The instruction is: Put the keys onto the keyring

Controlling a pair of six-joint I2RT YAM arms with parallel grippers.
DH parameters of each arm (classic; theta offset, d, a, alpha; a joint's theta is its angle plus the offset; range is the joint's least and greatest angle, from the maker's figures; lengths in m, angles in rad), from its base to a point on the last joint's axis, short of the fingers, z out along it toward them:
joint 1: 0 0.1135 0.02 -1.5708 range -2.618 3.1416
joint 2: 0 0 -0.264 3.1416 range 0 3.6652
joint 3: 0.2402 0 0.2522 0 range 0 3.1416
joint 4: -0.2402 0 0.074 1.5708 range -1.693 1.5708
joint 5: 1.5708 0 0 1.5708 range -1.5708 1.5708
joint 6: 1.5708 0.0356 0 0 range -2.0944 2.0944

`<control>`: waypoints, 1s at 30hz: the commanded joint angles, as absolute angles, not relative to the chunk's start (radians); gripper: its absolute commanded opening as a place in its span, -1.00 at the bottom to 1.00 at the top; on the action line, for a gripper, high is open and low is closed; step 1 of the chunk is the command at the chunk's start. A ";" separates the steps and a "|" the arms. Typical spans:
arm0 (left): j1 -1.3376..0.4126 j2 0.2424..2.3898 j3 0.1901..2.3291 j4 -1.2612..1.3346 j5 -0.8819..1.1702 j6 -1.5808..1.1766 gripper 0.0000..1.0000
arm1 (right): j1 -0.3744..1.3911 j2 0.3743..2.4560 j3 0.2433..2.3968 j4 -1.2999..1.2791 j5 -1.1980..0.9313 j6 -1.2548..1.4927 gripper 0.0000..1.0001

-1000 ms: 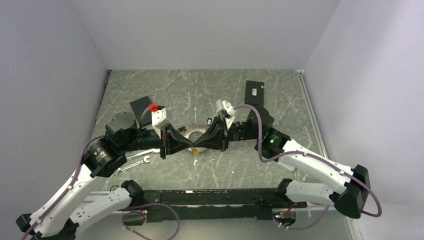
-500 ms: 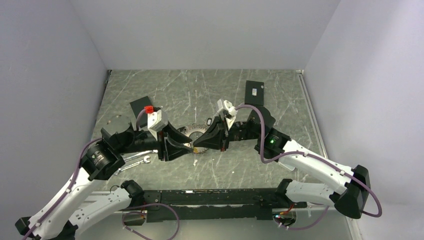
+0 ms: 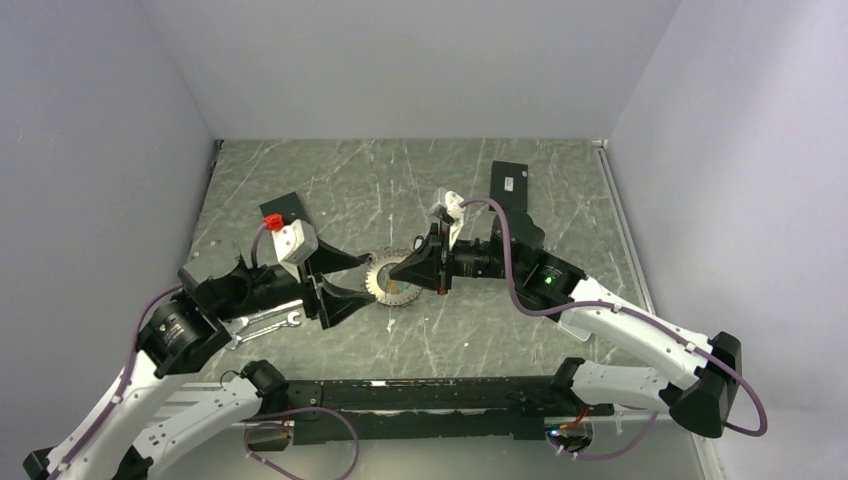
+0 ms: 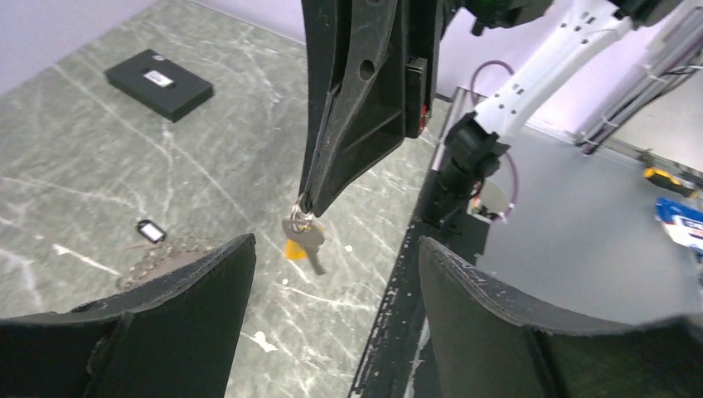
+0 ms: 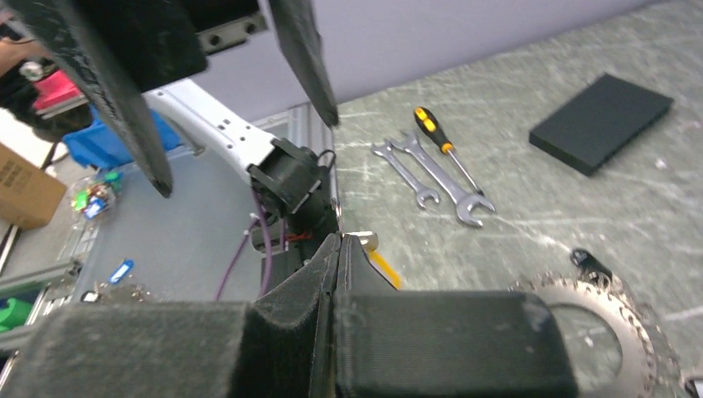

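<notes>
My right gripper (image 3: 394, 272) is shut, and its tips (image 4: 304, 204) pinch a small wire loop from which the keys (image 4: 305, 240) hang above the table: one grey, one with an orange-yellow head (image 4: 290, 249). In the right wrist view only a silver bit and an orange edge of the keys (image 5: 381, 267) show past the shut gripper (image 5: 340, 242). A toothed silver ring lies on the table below the right gripper. It also shows behind my left finger. My left gripper (image 3: 358, 280) stands open and empty left of the keys, its jaws wide (image 4: 336, 245).
A black box (image 3: 510, 185) lies at the back right and another black box (image 3: 284, 210) at the back left. Two wrenches (image 5: 439, 189) and an orange-handled screwdriver (image 5: 442, 146) lie by the left arm. A small black tag (image 4: 151, 230) rests beside the toothed ring.
My left gripper has opened from shut and drawn back to the left, away from the right gripper's tips. The right gripper stays shut with the keys and has shifted slightly toward the back.
</notes>
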State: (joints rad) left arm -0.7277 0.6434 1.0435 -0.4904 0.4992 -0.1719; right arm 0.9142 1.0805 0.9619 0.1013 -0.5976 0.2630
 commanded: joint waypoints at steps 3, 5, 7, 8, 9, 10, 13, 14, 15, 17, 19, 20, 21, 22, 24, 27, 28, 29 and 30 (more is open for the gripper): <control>-0.727 0.613 1.046 -0.553 0.264 -0.098 0.52 | 0.910 1.041 0.996 -0.038 -0.395 0.280 -1.00; -0.727 0.609 1.023 -0.542 0.186 -0.106 0.48 | 0.907 1.037 0.997 -0.072 -0.345 0.280 -1.00; -0.727 0.620 1.004 -0.533 0.112 -0.129 0.41 | 0.903 1.037 0.994 -0.099 -0.310 0.279 -1.00; -0.726 0.629 0.996 -0.532 0.082 -0.137 0.38 | 0.900 1.039 0.994 -0.116 -0.292 0.281 -1.00; -0.726 0.642 0.989 -0.533 0.056 -0.151 0.38 | 0.896 1.041 0.995 -0.132 -0.273 0.289 -1.00; -0.727 0.658 0.985 -0.535 0.025 -0.168 0.37 | 0.891 1.043 0.997 -0.147 -0.250 0.296 -1.00; -0.727 0.718 0.974 -0.537 0.003 -0.216 0.34 | 0.883 1.047 1.002 -0.195 -0.165 0.315 -1.00; -0.726 0.738 0.969 -0.535 -0.019 -0.235 0.32 | 0.882 1.050 1.007 -0.215 -0.121 0.327 -1.00; -0.727 0.758 0.963 -0.533 -0.026 -0.248 0.29 | 0.882 1.053 1.014 -0.237 -0.080 0.341 -1.00; -0.726 0.793 0.944 -0.512 -0.029 -0.275 0.25 | 0.882 1.066 1.036 -0.298 0.025 0.367 -1.00; -0.727 0.832 0.920 -0.484 -0.041 -0.313 0.21 | 0.882 1.081 1.057 -0.342 0.099 0.384 -1.00; -0.727 0.851 0.909 -0.471 -0.044 -0.327 0.19 | 0.883 1.088 1.063 -0.355 0.118 0.386 -1.00; -0.727 0.869 0.900 -0.459 -0.044 -0.336 0.18 | 0.883 1.093 1.062 -0.359 0.127 0.382 -1.00; -0.727 0.886 0.891 -0.445 -0.036 -0.339 0.15 | 0.883 1.097 1.057 -0.357 0.125 0.377 -1.00; -0.727 0.918 0.878 -0.416 -0.018 -0.340 0.14 | 0.882 1.094 1.045 -0.343 0.087 0.359 -1.00; -0.728 0.953 0.862 -0.375 0.007 -0.327 0.12 | 0.882 1.035 0.975 -0.242 -0.091 0.288 -1.00; -0.727 0.959 0.858 -0.364 0.023 -0.318 0.11 | 0.882 1.010 0.937 -0.177 -0.154 0.257 -1.00; -0.727 0.960 0.852 -0.352 0.042 -0.307 0.09 | 0.882 0.984 0.900 -0.130 -0.210 0.234 -1.00; -0.727 0.960 0.844 -0.337 0.057 -0.296 0.07 | 0.882 0.962 0.866 -0.093 -0.257 0.217 -1.00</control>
